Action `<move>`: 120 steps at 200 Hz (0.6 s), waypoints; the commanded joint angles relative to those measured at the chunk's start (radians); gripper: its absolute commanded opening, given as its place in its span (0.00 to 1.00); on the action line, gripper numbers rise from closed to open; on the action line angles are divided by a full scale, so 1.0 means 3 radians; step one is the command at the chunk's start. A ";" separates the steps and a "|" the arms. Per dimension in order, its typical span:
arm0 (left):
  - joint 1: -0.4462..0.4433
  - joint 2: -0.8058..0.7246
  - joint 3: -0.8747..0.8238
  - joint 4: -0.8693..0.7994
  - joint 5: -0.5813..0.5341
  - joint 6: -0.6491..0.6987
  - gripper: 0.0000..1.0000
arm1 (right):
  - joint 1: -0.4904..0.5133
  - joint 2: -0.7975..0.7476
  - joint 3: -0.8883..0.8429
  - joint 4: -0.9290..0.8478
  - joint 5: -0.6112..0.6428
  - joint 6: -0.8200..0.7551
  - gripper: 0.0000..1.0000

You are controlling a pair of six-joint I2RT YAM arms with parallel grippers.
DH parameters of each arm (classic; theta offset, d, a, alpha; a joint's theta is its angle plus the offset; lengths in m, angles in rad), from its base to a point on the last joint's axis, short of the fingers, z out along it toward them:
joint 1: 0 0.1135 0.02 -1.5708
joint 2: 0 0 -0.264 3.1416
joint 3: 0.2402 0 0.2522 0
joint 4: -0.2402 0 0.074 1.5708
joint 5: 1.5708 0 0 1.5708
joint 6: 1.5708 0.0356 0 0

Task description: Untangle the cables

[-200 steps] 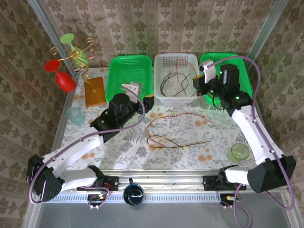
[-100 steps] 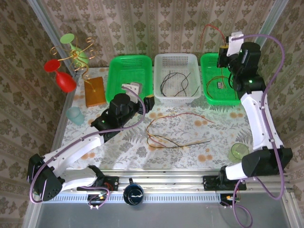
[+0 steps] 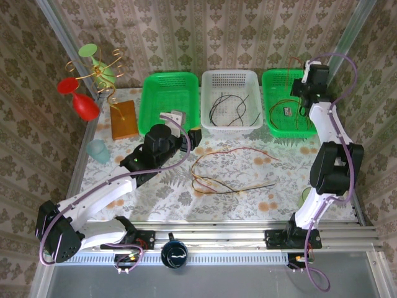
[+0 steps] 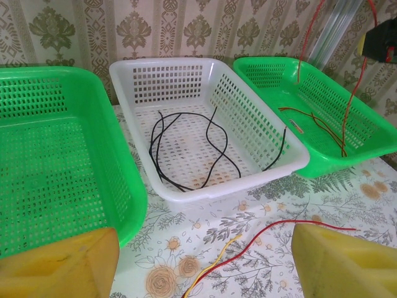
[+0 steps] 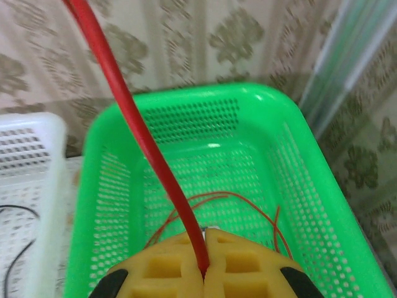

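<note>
Cables seen from above sit in three places: one loose red, yellow-olive and black tangle (image 3: 232, 189) on the desk (image 3: 155, 198), black cables (image 3: 224, 108) in the single white basket (image 3: 229, 77), and a red cable (image 3: 270, 113) in the right green basket (image 3: 273, 127); the left green basket (image 3: 169, 77) makes three baskets.

At the left wrist, the left jaws gape wide over the desk, and their two yellow pads (image 4: 62, 264) grip nothing.

At the right wrist, the right jaws are pressed together on the red cable (image 5: 142, 143) above the right green basket (image 5: 186, 99).
</note>
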 commanded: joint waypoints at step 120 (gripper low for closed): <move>-0.0079 0.0000 -0.0067 0.0003 0.0055 -0.0135 0.73 | 0.0024 0.1724 0.1743 -0.2468 0.0015 0.0534 0.00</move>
